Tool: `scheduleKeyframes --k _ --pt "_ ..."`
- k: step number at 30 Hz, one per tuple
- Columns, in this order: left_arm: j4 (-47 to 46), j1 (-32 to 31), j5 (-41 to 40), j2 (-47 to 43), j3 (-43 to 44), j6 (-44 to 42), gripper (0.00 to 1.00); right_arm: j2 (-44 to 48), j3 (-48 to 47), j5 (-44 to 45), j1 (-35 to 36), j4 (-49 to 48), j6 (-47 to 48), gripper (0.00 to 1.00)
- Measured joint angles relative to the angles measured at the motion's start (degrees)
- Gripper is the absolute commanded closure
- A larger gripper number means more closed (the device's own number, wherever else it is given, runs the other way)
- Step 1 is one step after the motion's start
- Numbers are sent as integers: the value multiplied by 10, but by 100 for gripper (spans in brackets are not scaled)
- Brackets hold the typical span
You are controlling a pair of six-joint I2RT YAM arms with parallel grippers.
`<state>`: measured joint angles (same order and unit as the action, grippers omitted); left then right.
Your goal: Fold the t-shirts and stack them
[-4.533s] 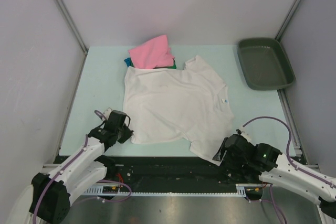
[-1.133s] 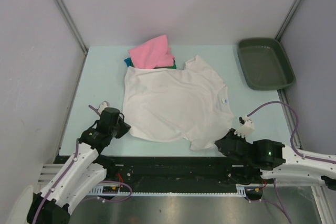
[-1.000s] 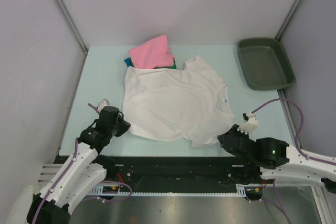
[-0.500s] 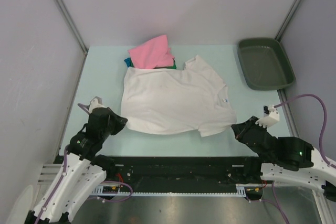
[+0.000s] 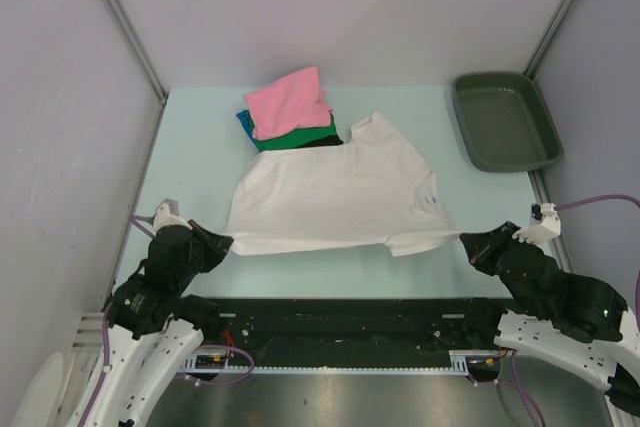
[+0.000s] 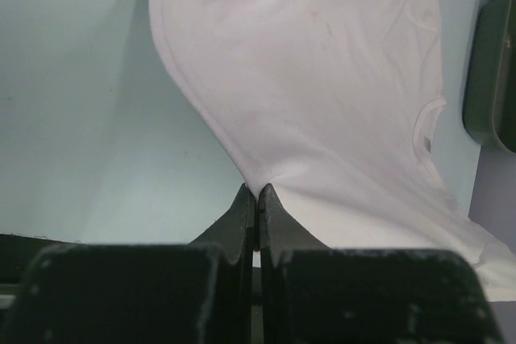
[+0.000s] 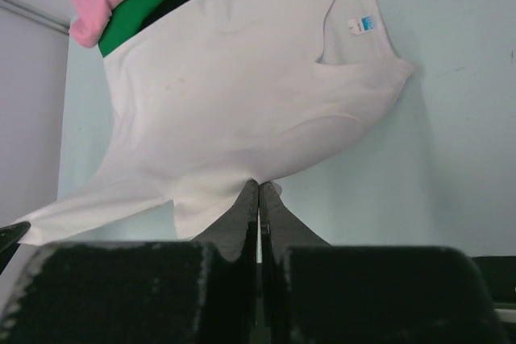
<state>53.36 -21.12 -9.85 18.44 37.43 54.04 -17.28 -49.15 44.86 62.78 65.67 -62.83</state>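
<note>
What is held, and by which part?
The white shirt, stretched between both: left gripper pinches its near hem corner, right gripper its edge by the near sleeve.

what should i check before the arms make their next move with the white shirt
1. Is the left gripper shut on a corner of the white t-shirt: ok.
2. Is the right gripper shut on the shirt's other near end: ok.
3. Is the cloth stretched between both grips, with no sagging middle: ok.
4. Is the shirt's far edge free of the folded pile: cannot tell, the two meet.
5. Is the tray apart from the cloth: ok.
</note>
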Motion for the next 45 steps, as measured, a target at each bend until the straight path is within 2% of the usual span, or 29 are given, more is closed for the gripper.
scheduleKeyframes --k 4,16,20,22,27,30,36,45 --pt "-1 0 0 10 0 0 100 -2 -3 -21 -42 -34 51 100" --pt "-89 0 0 139 -26 1 100 -116 -5 -29 -52 -129 151 100" --pt "-113 1 0 163 -34 5 100 -152 -5 -56 -87 -172 188 100" --pt "-121 3 -2 165 -36 6 100 -176 -5 -90 -134 -197 211 100" --pt "-137 25 -3 167 -50 10 100 -237 -3 -241 -298 -272 260 100" --pt "-147 39 -3 168 -68 15 100 -275 2 -317 -358 -315 279 100" --pt "-170 50 0 202 -98 28 100 -357 13 -420 -398 -377 300 100" --pt "-244 62 12 294 -118 35 100 -422 21 -467 -419 -441 308 100"
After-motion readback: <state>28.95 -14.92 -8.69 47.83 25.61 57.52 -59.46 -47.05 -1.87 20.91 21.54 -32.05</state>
